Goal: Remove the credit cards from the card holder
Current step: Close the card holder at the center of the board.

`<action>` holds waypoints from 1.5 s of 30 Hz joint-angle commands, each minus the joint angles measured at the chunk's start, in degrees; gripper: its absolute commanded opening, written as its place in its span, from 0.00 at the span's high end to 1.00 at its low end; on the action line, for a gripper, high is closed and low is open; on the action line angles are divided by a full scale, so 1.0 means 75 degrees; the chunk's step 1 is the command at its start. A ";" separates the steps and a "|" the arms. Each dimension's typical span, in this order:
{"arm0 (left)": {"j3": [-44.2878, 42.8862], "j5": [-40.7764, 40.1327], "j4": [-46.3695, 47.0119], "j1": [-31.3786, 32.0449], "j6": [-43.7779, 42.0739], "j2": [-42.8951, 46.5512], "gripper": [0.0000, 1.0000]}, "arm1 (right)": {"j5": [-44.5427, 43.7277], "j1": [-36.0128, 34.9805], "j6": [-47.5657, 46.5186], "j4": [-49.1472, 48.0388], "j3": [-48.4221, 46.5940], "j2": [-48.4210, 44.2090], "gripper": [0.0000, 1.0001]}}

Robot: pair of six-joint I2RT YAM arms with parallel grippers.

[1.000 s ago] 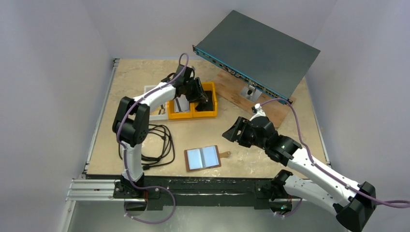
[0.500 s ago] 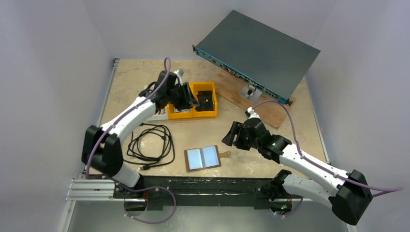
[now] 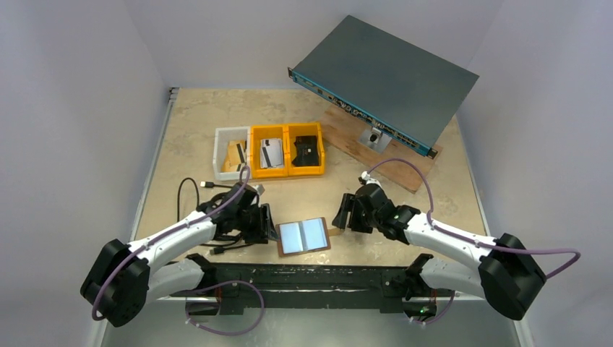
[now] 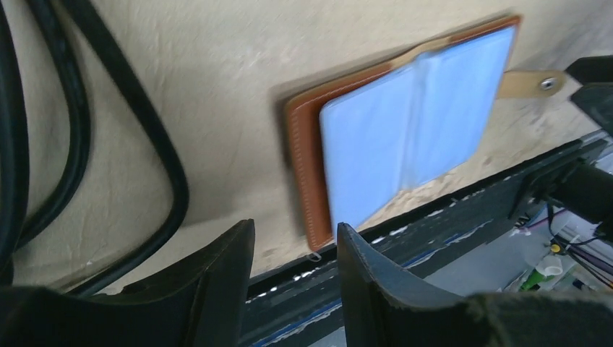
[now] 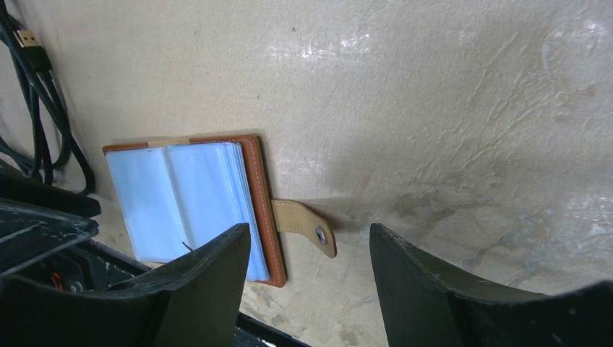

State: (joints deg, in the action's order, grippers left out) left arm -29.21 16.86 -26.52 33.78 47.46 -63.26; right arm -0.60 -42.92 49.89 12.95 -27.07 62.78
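Observation:
The brown card holder (image 3: 303,236) lies open and flat near the table's front edge, its shiny blue pockets facing up. My left gripper (image 3: 266,224) sits just left of it, open and empty. In the left wrist view the card holder (image 4: 405,130) lies beyond the open left gripper (image 4: 295,235). My right gripper (image 3: 344,213) hovers just right of it, open. In the right wrist view the right gripper (image 5: 311,235) straddles the tan snap strap (image 5: 307,225), with the card holder (image 5: 188,199) to its left. Credit cards lie in the white bin (image 3: 235,154) and the middle yellow bin (image 3: 270,152).
A chunky black object (image 3: 307,150) fills the right yellow bin. A black cable (image 3: 209,217) is coiled left of the left gripper. A grey rack unit (image 3: 383,76) leans on a wooden board (image 3: 361,144) at the back right. A black rail (image 3: 303,273) runs along the front edge.
My left arm swung back from the yellow bins to the card holder's left side, its jaws widening slightly. My right gripper moved down and closer to the holder's strap.

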 commanded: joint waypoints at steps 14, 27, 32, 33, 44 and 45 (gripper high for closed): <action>0.1283 0.1040 0.2635 0.0147 0.0997 -0.0398 0.53 | -0.0223 -0.0410 0.0260 -0.0628 0.0206 0.0477 0.58; 0.1129 0.1212 0.2794 0.0142 0.1169 -0.0430 0.66 | -0.0318 -0.0461 0.0396 -0.0515 0.0259 0.0301 0.98; 0.0825 0.1290 0.2477 0.0142 0.1137 -0.0067 0.70 | -0.0330 -0.0617 0.0514 -0.0519 0.0193 0.0291 1.00; 0.0754 0.1299 0.2405 0.0137 0.1140 0.0009 0.70 | -0.0336 -0.0656 0.0541 -0.0522 0.0173 0.0289 1.00; 0.0191 0.1435 0.2328 0.0336 0.1172 0.0180 0.70 | -0.0423 -0.1022 0.0816 -0.0612 -0.0051 0.0380 1.00; 0.0155 0.1457 0.2439 0.0389 0.1188 0.0098 0.69 | -0.0418 -0.1043 0.0832 -0.0643 -0.0060 0.0410 1.00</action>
State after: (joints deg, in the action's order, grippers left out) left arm -25.34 26.06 -10.52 35.55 55.57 -61.65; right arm -2.35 -49.87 54.59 9.37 -25.17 65.87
